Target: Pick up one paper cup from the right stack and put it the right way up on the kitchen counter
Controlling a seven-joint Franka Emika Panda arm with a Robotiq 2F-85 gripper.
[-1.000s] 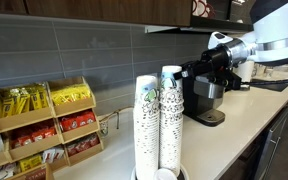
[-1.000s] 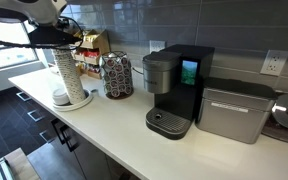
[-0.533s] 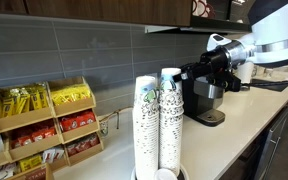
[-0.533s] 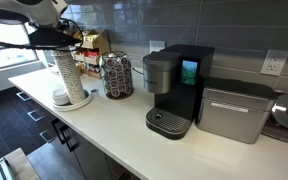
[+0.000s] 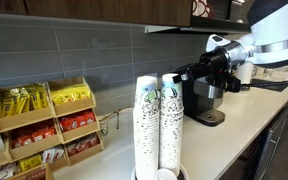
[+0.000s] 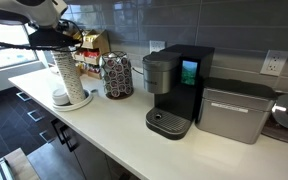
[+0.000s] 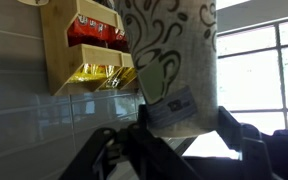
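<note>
Two tall columns of nested speckled cups stand side by side in an exterior view; the right stack (image 5: 171, 125) is next to the left one (image 5: 146, 125). My gripper (image 5: 187, 75) reaches in from the right at the top of the right stack. In the wrist view a paper cup (image 7: 169, 55) with dark swirls fills the frame, and my gripper (image 7: 182, 118) has one open finger on each side of it. From the other side, the gripper (image 6: 52, 38) sits over the cup column (image 6: 64, 75). The kitchen counter (image 5: 239, 125) (image 6: 114, 125) is cream-white.
A black coffee machine (image 6: 174, 85) (image 5: 209, 100) stands mid-counter beside a steel box (image 6: 234, 110). A pod carousel (image 6: 117, 75) is near the cups. A wooden snack rack (image 5: 44, 120) stands against the grey tiled wall.
The top of the right stack looks slightly lower in the exterior view than a second ago. The gripper has barely moved.
</note>
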